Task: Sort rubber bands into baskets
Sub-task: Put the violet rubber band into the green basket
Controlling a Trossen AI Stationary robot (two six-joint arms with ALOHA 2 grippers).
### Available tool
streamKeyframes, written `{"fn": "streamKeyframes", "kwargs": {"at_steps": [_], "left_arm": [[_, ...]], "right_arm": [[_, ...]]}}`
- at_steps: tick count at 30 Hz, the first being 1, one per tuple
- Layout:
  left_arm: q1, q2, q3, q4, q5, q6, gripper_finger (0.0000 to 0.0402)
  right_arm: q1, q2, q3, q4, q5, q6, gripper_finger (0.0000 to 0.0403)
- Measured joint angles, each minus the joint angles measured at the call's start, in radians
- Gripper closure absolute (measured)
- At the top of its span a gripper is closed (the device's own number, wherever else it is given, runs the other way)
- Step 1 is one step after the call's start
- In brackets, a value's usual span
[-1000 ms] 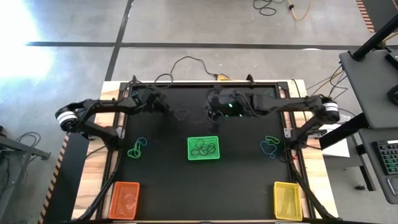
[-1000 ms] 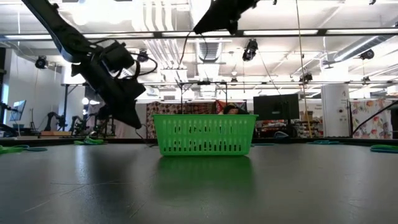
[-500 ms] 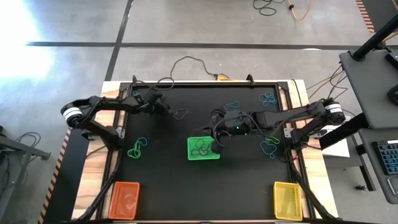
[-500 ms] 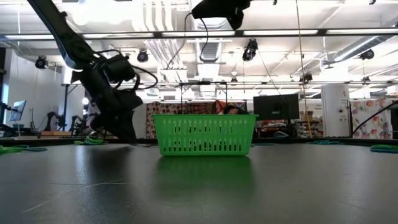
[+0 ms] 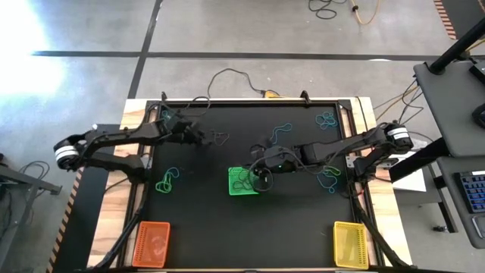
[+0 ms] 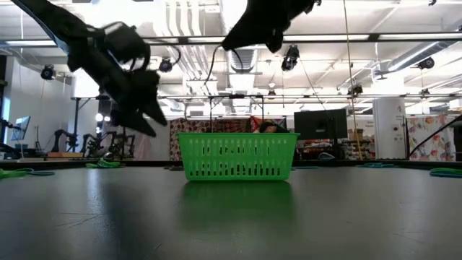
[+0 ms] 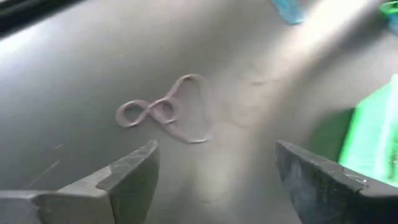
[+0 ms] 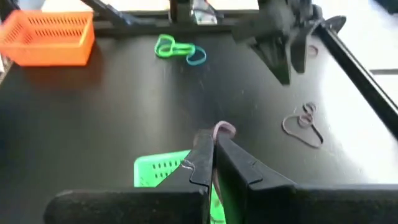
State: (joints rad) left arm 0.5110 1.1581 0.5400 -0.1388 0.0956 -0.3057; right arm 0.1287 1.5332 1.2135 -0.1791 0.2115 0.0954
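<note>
the left pincer [image 7: 214, 177] now stands with its fingers wide apart and nothing between them; a second ago they were together, so it has just opened. it hovers over the far left part of the bench [image 5: 204, 220], and just ahead of it a pale, twisted rubber band [image 7: 165, 112] lies flat on the dark surface, apart from both fingers. my guess is that it has opened to let go of that band.

the right pincer [image 8: 211, 155] is pressed together on a pale band [image 8: 222, 129] that loops up between its tips. in that second it has swung from the far edge to sit over the right part of the green basket [image 5: 261, 186], which stands mid-bench and already holds dark loops. that looks like a drop about to happen.

further out, a green and blue cluster [image 5: 168, 182] lies left of the green basket, another blue and green cluster [image 5: 329, 177] lies right of it, and more blue bands [image 5: 326, 119] rest near the far edge. the orange basket [image 5: 151, 244] and yellow basket [image 5: 350, 244] wait at the near corners, so much sorting remains.
</note>
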Motion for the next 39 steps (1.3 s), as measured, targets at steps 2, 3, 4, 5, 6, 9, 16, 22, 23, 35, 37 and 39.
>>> {"fn": "streamKeyframes", "kwargs": {"at_steps": [2, 3, 4, 5, 6, 9, 16, 22, 23, 35, 37, 39], "left_arm": [[-0.029, -0.028, 0.000, -0.002, 0.000, -0.003, 0.0100], [-0.043, -0.039, 0.000, 0.000, -0.002, -0.008, 0.0099], [-0.056, -0.051, 0.000, 0.000, -0.003, -0.013, 0.0099], [-0.068, -0.063, -0.002, -0.001, -0.005, -0.021, 0.0099], [-0.082, -0.073, -0.002, -0.001, -0.005, -0.030, 0.0100], [-0.145, -0.096, -0.003, 0.023, -0.009, -0.058, 0.0103], [-0.391, -0.094, -0.004, 0.195, -0.148, -0.079, 0.0109], [-0.561, -0.111, 0.003, 0.201, -0.416, -0.127, 0.0112], [-0.577, -0.114, 0.003, 0.202, -0.438, -0.127, 0.0112], [-0.611, -0.115, 0.001, 0.203, -0.553, -0.228, 0.0112], [-0.612, -0.111, 0.001, 0.204, -0.577, -0.231, 0.0112], [-0.612, -0.104, 0.000, 0.208, -0.598, -0.234, 0.0112]], "right_arm": [[0.000, 0.006, 0.001, -0.023, 0.000, 0.001, 0.0394], [0.000, 0.007, 0.001, -0.042, 0.000, 0.008, 0.0394], [0.000, 0.010, 0.001, -0.058, -0.001, 0.017, 0.0394], [0.000, 0.012, 0.001, -0.072, -0.003, 0.026, 0.0394], [0.000, 0.012, 0.001, -0.095, -0.008, 0.039, 0.0394], [0.004, 0.020, -0.004, -0.153, -0.019, 0.059, 0.0394], [0.004, 0.115, -0.026, -0.128, -0.030, 0.041, 0.0394], [0.002, 0.209, -0.026, -0.108, -0.036, 0.019, 0.0394], [0.002, 0.218, -0.027, -0.102, -0.036, 0.018, 0.0393], [-0.041, 0.292, 0.066, -0.157, -0.167, 0.038, 0.0299], [-0.041, 0.281, 0.080, -0.163, -0.167, 0.031, 0.0273], [-0.037, 0.266, 0.092, -0.182, -0.168, 0.013, 0.0249]]}}
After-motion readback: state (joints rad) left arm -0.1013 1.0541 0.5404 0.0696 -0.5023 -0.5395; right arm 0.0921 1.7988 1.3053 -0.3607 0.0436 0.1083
